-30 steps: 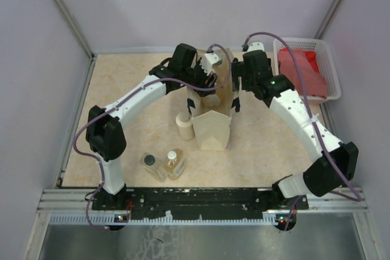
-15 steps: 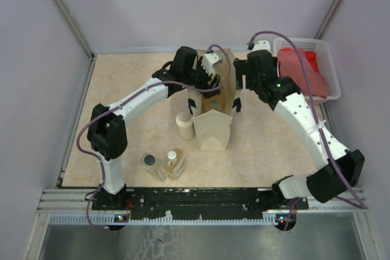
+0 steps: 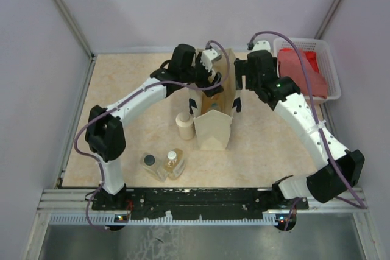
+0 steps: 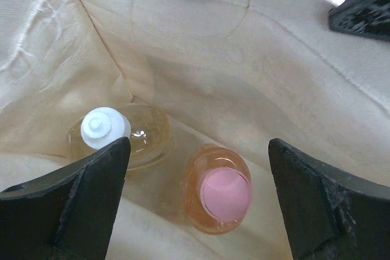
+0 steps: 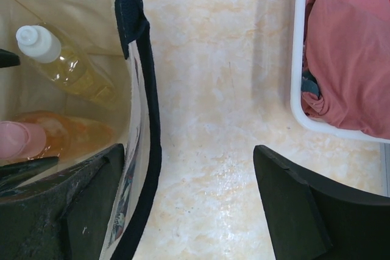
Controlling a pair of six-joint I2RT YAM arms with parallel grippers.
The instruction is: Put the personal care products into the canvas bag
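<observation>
The canvas bag [image 3: 213, 129] stands upright mid-table. My left gripper [image 3: 211, 77] is open and empty over its mouth. In the left wrist view it [image 4: 198, 144] looks down at a pink-capped amber bottle [image 4: 224, 192] and a white-capped bottle [image 4: 105, 127] on the bag floor. My right gripper [image 3: 237, 103] is open, and in the right wrist view [image 5: 189, 150] it straddles the bag's right wall and dark strap [image 5: 145, 89]. Both bottles show there, the white-capped one [image 5: 55, 59] and the pink-capped one [image 5: 21, 139]. Outside, a cream container [image 3: 184, 125], a dark-capped bottle [image 3: 149, 162] and a white-capped bottle [image 3: 173, 161] sit left of the bag.
A white plastic basket [image 3: 304, 42] holding a red cloth [image 3: 301, 71] stands at the back right, close to my right arm; its rim [image 5: 298, 59] shows in the right wrist view. Walls enclose the table on three sides.
My left gripper has lifted a little out of the bag's mouth. My right arm shifted slightly to the right, then held still. The items outside the bag have not moved.
</observation>
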